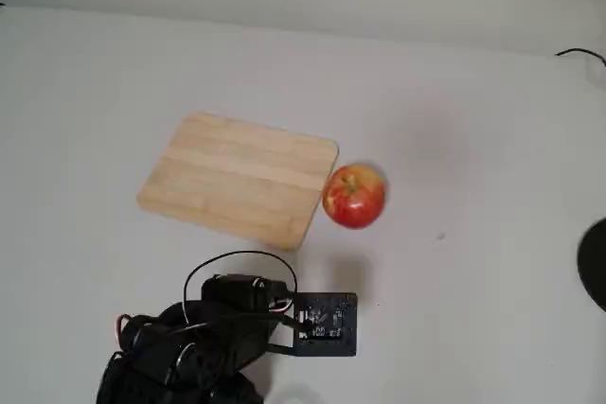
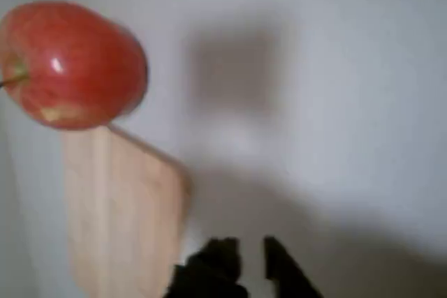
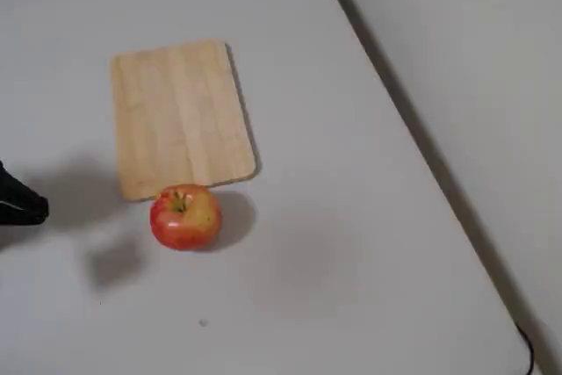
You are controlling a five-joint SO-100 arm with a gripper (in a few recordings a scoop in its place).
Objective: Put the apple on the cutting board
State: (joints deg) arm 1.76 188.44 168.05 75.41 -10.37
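Gripper [image 2: 246, 259] low in wrist view, dark fingertips slightly apart, holding nothing, well short of fruit. Apple [image 1: 354, 196] on table, just beside cutting board [image 1: 237, 178] short edge, possibly touching. Step: reach and grasp. Advice: spread fingers wider, straddle apple at widest girth, avoid nudging—round, likely rolls.
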